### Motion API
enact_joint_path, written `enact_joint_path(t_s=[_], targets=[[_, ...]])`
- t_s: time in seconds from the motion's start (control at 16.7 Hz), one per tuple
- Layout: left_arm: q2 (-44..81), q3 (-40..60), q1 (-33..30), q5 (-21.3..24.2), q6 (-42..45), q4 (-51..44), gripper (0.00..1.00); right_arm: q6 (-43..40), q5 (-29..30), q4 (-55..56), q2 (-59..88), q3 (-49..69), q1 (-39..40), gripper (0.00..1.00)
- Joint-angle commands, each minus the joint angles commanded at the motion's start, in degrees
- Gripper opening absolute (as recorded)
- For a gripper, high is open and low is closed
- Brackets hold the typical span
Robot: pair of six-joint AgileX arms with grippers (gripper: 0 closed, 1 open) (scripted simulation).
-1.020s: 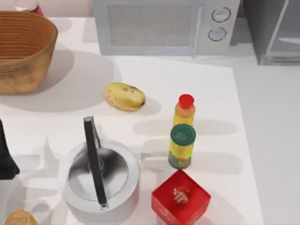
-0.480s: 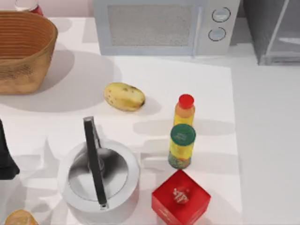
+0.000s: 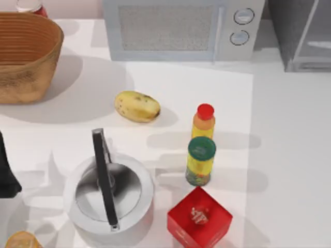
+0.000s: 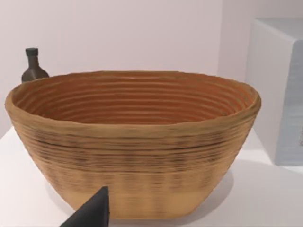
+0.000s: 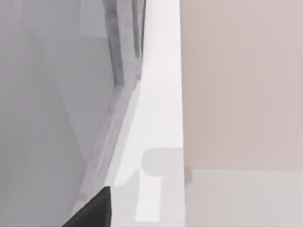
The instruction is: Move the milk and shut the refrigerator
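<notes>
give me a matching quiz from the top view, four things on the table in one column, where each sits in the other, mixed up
Things:
1. woven brown basket
2. white microwave with two round dials
3. red cube-shaped box
4. yellow bruised potato

Places:
A. near edge, just in front of the green-lidded yellow jar
B. far left corner
C. open middle, between the basket and the red-capped yellow bottle
D. far edge, beside the grey refrigerator

Pairs: 1-B, 2-D, 3-A, 4-C

I count one basket (image 3: 23, 54), one microwave (image 3: 181, 30), one refrigerator (image 3: 302, 33), one potato (image 3: 137, 106), two yellow containers (image 3: 204, 122) (image 3: 200, 161), one pot (image 3: 109, 194), one red box (image 3: 199, 219).
</notes>
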Motion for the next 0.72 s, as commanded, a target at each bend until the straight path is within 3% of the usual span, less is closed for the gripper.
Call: enact_joint_path(t_s=[0.36, 0.54, 0.72], targets=[[0.00, 0.00, 0.00, 0.00, 0.00, 0.00, 1.00, 1.51, 1.70, 1.15, -0.54, -1.31, 1.26, 1.00], [0.00, 0.00, 0.00, 0.00, 0.00, 0.00, 1.00, 7.11, 7.30, 3.86, -1.56, -3.86, 8.62, 1.00], [0.00, 0.00, 0.00, 0.00, 0.00, 0.00, 1.00, 15.40, 16.15, 7.78, -3.35, -8.01, 21.25, 1.00]])
